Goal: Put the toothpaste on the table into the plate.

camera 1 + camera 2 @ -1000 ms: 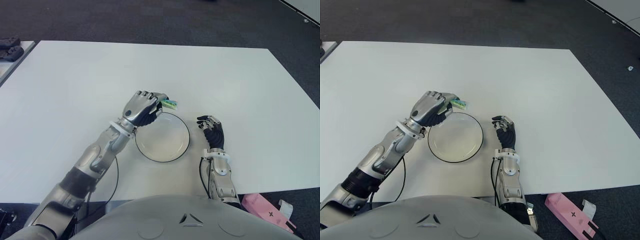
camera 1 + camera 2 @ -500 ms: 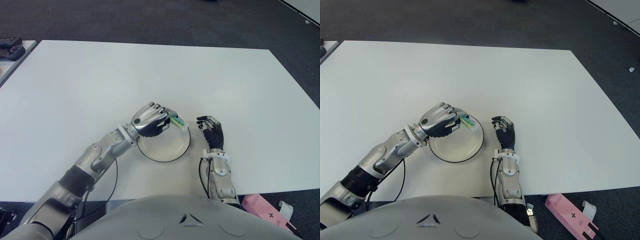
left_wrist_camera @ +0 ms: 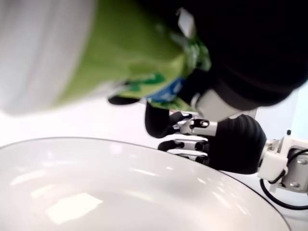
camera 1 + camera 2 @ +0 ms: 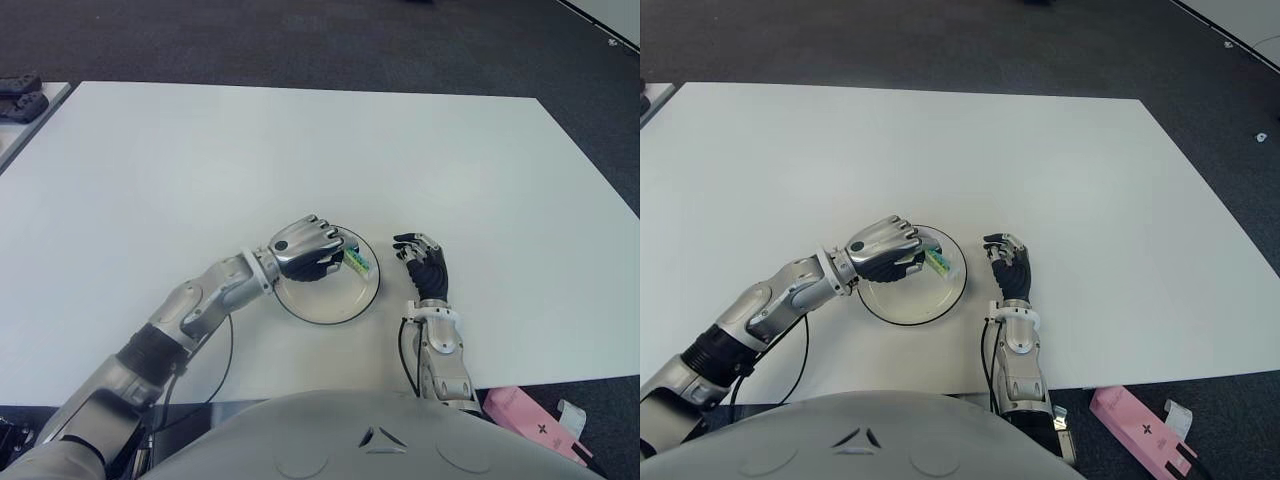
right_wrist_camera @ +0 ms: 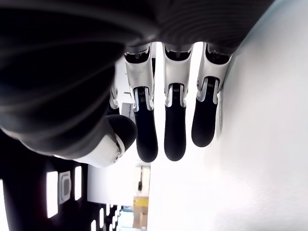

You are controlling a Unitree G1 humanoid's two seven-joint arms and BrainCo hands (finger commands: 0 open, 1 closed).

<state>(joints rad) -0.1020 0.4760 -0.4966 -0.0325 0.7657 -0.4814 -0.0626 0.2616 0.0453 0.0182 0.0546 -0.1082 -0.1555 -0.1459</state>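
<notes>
My left hand (image 4: 305,248) is curled around a green and white toothpaste tube (image 4: 357,262), whose end sticks out toward the right. The hand hovers over the round white plate (image 4: 330,308) with a dark rim, near the table's front middle. In the left wrist view the green tube (image 3: 130,53) hangs just above the plate's shiny inside (image 3: 120,192). My right hand (image 4: 424,262) shows just right of the plate, fingers loosely bent and holding nothing.
The white table (image 4: 300,150) stretches wide behind and to both sides of the plate. A pink box (image 4: 530,415) lies on the floor past the front right edge. Dark objects (image 4: 20,98) sit at the far left.
My left hand has carried the toothpaste from just beyond the plate's far rim to over the plate and lower. The right hand has not moved.
</notes>
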